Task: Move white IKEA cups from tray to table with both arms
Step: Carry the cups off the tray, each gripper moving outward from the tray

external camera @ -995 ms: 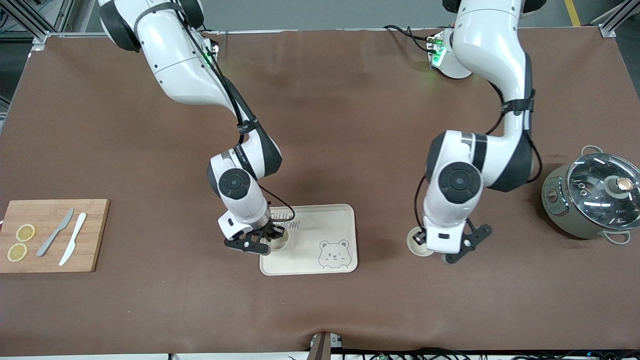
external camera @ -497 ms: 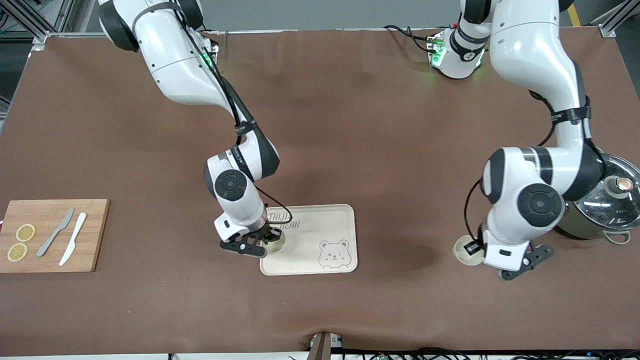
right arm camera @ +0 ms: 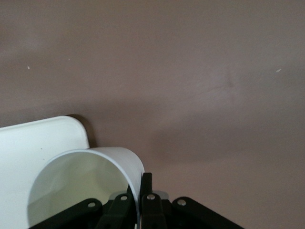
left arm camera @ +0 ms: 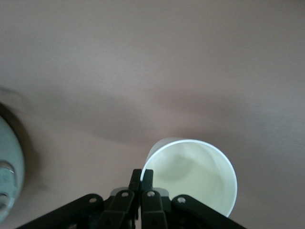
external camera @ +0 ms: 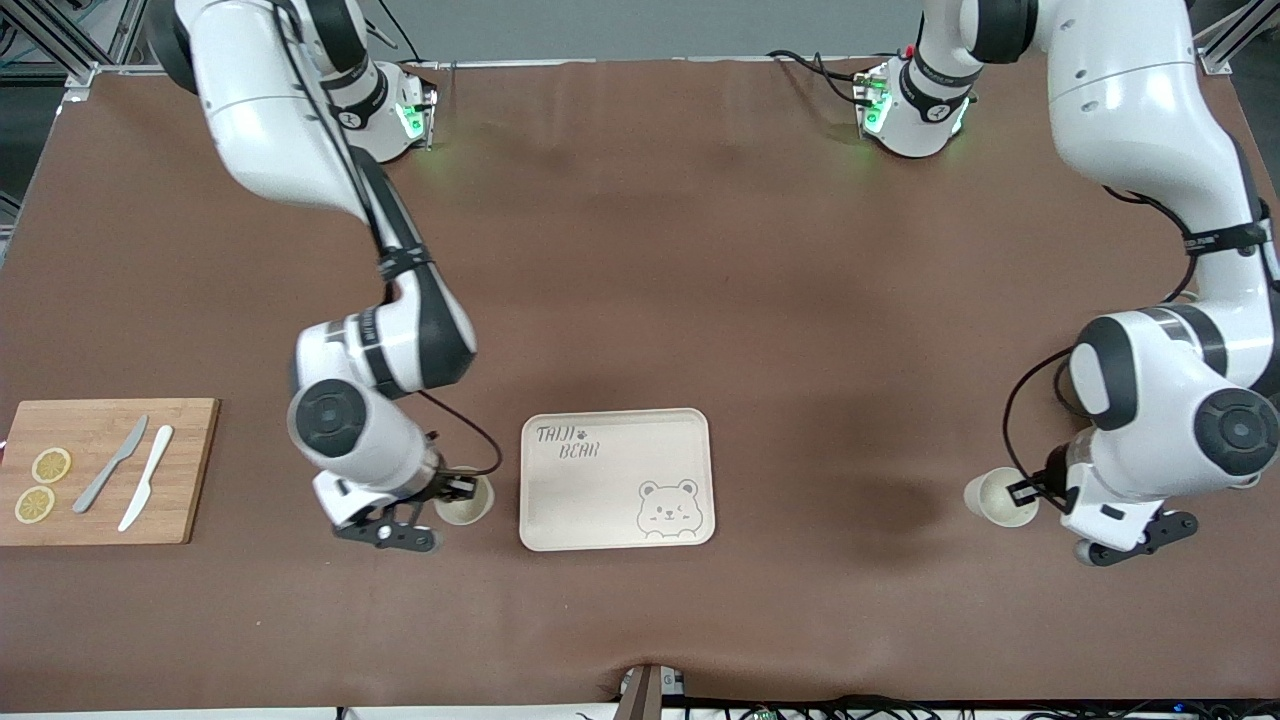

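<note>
Two white IKEA cups are held by their rims. My right gripper (external camera: 452, 492) is shut on the rim of one cup (external camera: 466, 501), over the brown table just beside the cream bear-printed tray (external camera: 615, 478), on its right arm's end. In the right wrist view the fingers (right arm camera: 147, 183) pinch the cup's wall (right arm camera: 86, 183), with the tray's corner (right arm camera: 38, 143) beside it. My left gripper (external camera: 1030, 490) is shut on the rim of the other cup (external camera: 1000, 497), over the table toward the left arm's end. The left wrist view shows this cup (left arm camera: 195, 174) pinched at its rim (left arm camera: 142, 174).
A wooden cutting board (external camera: 190, 470) with two knives and two lemon slices lies at the right arm's end of the table. A grey-green pot shows at the edge of the left wrist view (left arm camera: 5, 181); the left arm hides it in the front view.
My right gripper carried its cup off the tray toward the right arm's end. My left gripper carried its cup farther toward the left arm's end, away from the tray.
</note>
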`<move>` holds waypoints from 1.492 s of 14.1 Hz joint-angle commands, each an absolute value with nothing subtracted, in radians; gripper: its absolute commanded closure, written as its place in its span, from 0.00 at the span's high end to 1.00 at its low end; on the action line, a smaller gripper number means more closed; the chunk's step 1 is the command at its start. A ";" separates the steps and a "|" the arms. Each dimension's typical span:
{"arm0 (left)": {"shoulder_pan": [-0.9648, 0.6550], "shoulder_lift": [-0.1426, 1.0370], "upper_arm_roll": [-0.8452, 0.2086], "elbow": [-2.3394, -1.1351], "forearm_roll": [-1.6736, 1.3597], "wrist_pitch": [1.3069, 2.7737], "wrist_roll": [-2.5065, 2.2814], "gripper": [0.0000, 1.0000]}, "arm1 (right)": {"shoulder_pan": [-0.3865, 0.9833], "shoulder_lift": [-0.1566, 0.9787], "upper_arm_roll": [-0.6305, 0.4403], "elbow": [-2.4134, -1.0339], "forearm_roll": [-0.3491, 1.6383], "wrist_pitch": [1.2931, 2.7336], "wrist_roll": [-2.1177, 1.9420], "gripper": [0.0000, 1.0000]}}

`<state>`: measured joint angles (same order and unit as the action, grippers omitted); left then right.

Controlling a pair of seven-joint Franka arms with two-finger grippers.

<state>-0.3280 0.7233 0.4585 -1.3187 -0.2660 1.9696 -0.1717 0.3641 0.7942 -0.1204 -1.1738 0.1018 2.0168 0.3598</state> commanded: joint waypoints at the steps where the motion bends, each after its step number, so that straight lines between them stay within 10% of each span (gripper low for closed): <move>1: -0.279 0.721 0.437 -1.345 -0.299 2.017 -0.077 0.00 | 0.273 0.755 -0.100 -1.180 0.143 1.985 0.197 0.00; 16: -0.158 0.810 0.371 -1.384 -0.348 2.171 0.124 0.03 | -0.011 0.785 -0.104 -1.201 0.144 2.008 -0.288 0.00; 21: -0.158 0.816 0.359 -1.385 -0.348 2.171 0.126 0.63 | -0.017 0.810 -0.103 -1.278 0.245 2.089 -0.301 0.00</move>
<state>-0.1596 0.8184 0.3578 -1.3787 -0.3261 2.1604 0.1000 -0.0051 0.8086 -0.1194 -1.2486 0.1760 2.0723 -0.2781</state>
